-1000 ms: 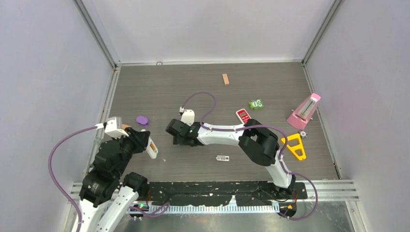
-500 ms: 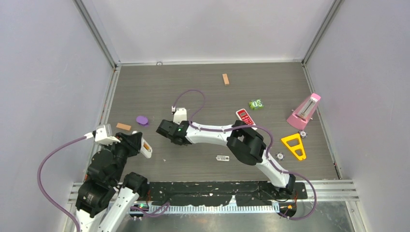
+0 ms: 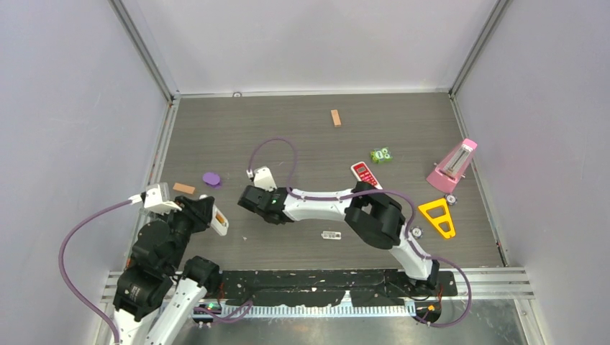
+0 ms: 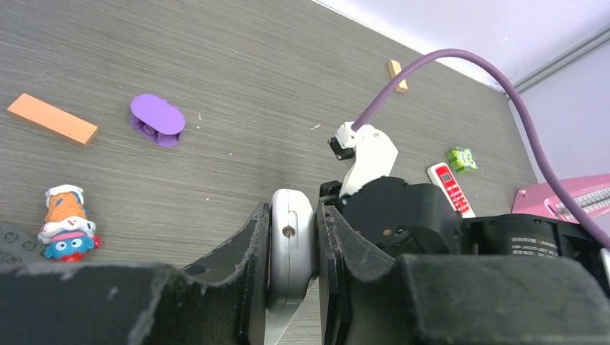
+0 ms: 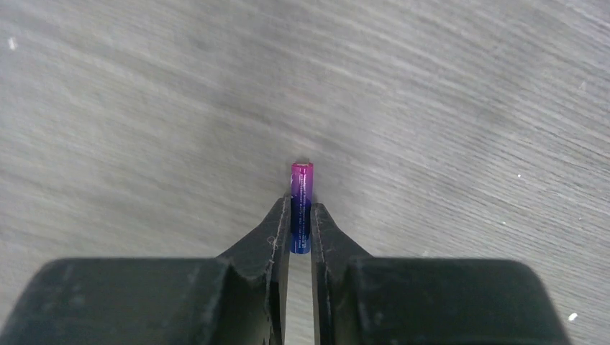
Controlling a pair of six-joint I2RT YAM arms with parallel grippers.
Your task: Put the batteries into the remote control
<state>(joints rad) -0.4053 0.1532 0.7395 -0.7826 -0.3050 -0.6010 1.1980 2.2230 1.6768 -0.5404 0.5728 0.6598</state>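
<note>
Three lilac walls (image 3: pixel 309 43), grey wood-grain table (image 3: pixel 288 129), blue-purple battery (image 5: pixel 301 183) in right claw (image 5: pixel 301 215)

The right hand (image 5: pixel 300 210) has turned almost in place over the surface (image 3: pixel 288 129), and it has closed from half open onto the blue-purple battery (image 5: pixel 301 183). The left hand (image 4: pixel 291 219), gripping the remote (image 4: pixel 289 248), has drawn back leftward, uncovering the orange block (image 3: pixel 183 188).
</note>
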